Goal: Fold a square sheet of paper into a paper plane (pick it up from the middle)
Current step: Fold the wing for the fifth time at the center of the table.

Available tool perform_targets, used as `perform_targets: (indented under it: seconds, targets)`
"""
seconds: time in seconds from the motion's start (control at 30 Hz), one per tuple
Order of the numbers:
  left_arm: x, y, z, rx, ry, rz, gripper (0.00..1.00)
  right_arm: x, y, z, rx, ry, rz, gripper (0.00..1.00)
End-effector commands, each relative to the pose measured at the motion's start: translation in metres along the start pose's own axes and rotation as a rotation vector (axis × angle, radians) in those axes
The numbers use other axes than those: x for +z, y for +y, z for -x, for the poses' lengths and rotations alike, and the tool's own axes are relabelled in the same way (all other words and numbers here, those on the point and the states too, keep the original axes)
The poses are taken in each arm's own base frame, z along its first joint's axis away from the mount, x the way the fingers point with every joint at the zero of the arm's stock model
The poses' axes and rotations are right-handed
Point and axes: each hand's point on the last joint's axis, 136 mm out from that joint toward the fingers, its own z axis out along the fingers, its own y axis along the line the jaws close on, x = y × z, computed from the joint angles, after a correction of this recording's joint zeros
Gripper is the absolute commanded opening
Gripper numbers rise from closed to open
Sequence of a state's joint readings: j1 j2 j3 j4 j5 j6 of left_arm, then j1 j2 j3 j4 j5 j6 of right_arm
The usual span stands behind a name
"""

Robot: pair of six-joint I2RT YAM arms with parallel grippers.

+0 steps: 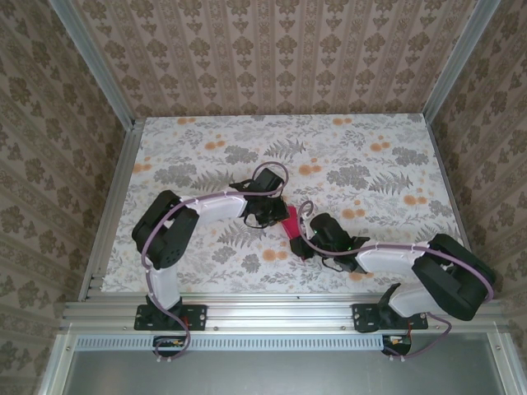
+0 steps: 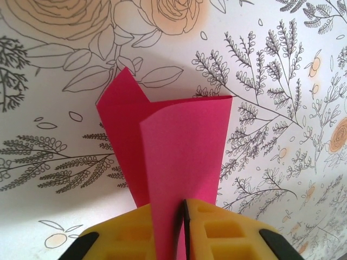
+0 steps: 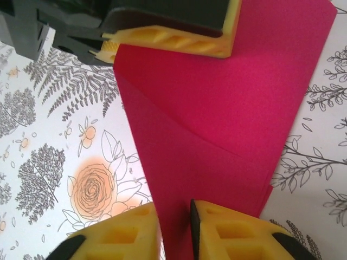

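Note:
The magenta-pink sheet of paper point(image 1: 290, 220) is folded over itself in layers and held up off the flowered cloth at the table's middle, between the two grippers. My left gripper point(image 1: 276, 216) grips its far end. In the left wrist view the yellow pads point(image 2: 227, 227) of the left gripper point(image 2: 181, 227) press together on the paper point(image 2: 179, 151). In the right wrist view the right gripper point(image 3: 174, 227) stands slightly open, and the paper point(image 3: 217, 108), with a diagonal flap edge, runs through the gap. The left gripper's fingers point(image 3: 173, 38) pinch its top edge there. The right gripper point(image 1: 303, 234) sits at the near end.
The table point(image 1: 370, 148) carries a cloth printed with grey ferns and orange flowers. Aluminium rails point(image 1: 280, 309) frame it, and patterned walls stand on three sides. Both arms reach inward to the centre, with open cloth to the left, right and far side.

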State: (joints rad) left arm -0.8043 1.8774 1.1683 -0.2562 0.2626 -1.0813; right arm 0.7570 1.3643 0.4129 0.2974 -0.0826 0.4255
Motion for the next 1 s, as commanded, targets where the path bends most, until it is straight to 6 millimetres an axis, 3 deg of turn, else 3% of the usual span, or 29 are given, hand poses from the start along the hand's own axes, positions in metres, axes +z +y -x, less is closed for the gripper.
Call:
perform_targets:
  seconds: [0.0, 0.2, 0.53, 0.6, 0.7, 0.97]
  targets:
    - [-0.001, -0.002, 0.000, -0.001, 0.012, 0.005, 0.14, -0.006, -0.005, 0.004, -0.101, 0.006, -0.092, 0.33]
    - [-0.001, -0.002, -0.001, 0.000, 0.019, 0.009, 0.11, -0.015, -0.010, 0.007, -0.279, -0.022, -0.251, 0.47]
    - [0.000, -0.004, 0.000, 0.004, 0.023, 0.006, 0.11, -0.007, 0.010, 0.014, -0.470, -0.035, -0.296, 0.51]
    - [0.000, -0.003, 0.000, 0.004, 0.025, 0.008, 0.11, 0.000, 0.004, 0.008, -0.493, -0.005, -0.337, 0.50]
    - [0.000, -0.003, -0.001, 0.004, 0.028, 0.008, 0.11, 0.003, 0.002, 0.007, -0.514, 0.007, -0.370, 0.45]
    - [-0.001, -0.003, -0.001, 0.007, 0.029, 0.010, 0.11, 0.004, 0.001, 0.005, -0.501, 0.003, -0.375, 0.12]
